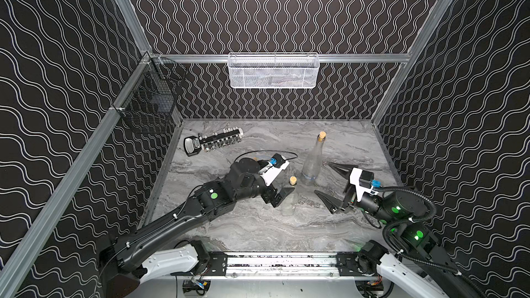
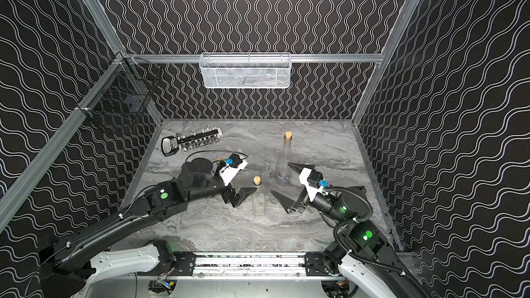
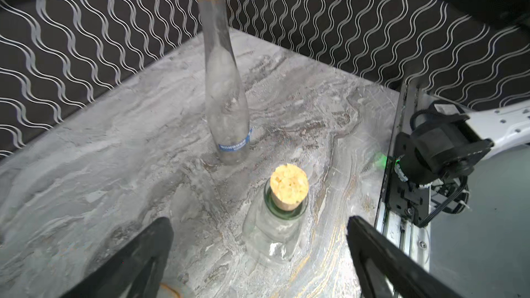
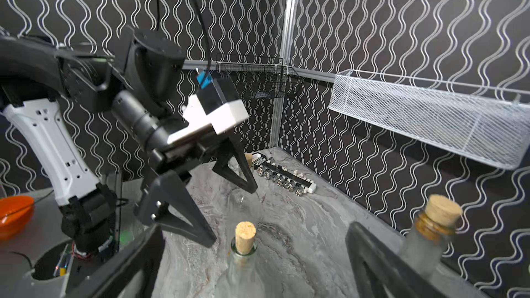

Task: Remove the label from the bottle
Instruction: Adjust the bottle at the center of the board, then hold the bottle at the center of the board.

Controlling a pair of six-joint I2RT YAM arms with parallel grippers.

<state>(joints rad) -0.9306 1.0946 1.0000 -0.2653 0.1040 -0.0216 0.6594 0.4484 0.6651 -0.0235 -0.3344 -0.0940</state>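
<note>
Now, left gripper [image 1: 282, 196] and right gripper [image 1: 322, 178] both wide open and empty, I line up on the short glass bottle [image 1: 314, 161] standing near the centre, likely needing to steady it, then pinch its whitish label [image 3: 233, 146] scraps.

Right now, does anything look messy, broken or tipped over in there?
Nothing is spilled or tipped: the tall bottle and short bottle both stand upright, corked. The only odd bit is whitish scraps on the short bottle's glass, maybe label leftovers.
</note>
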